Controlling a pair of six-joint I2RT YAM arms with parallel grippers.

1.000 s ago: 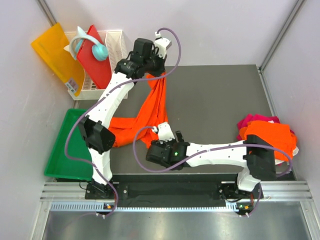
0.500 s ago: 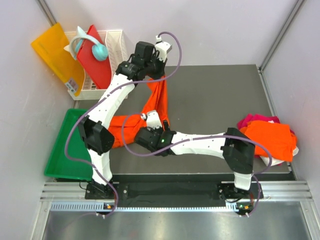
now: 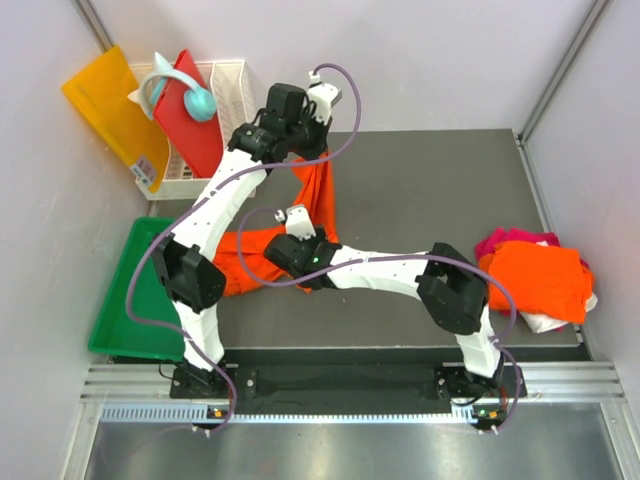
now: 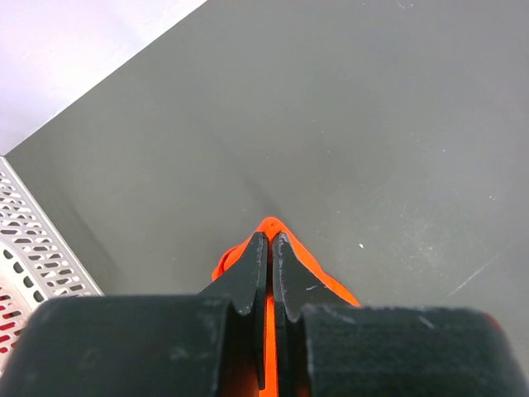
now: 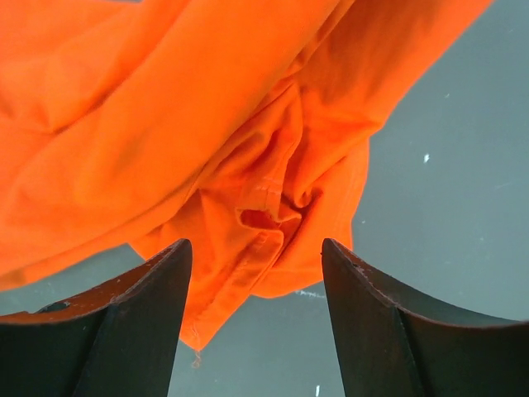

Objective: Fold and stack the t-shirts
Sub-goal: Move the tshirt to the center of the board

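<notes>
An orange t-shirt [image 3: 318, 200] hangs from my left gripper [image 3: 316, 160] at the back of the dark table and trails down-left to a heap [image 3: 240, 262]. In the left wrist view the left gripper [image 4: 271, 241] is shut on a fold of this orange shirt [image 4: 322, 279]. My right gripper [image 3: 290, 250] is over the heap. In the right wrist view the right gripper [image 5: 254, 246] is open and empty, its jaws either side of a crumpled hem of the shirt [image 5: 207, 124], not touching it. Another orange shirt [image 3: 540, 275] lies on a magenta-pink one [image 3: 505, 240] at the right edge.
A green tray [image 3: 125, 300] sits at the left front. A white rack [image 3: 228, 90] at the back left holds a red board [image 3: 192, 125] and a teal object [image 3: 195, 98]. A yellow-orange sheet [image 3: 105, 105] leans on the wall. Walls close in on both sides.
My right arm has swung left and back, from the table's front middle to over the orange shirt's heap. The left gripper has stayed put, holding the shirt.
</notes>
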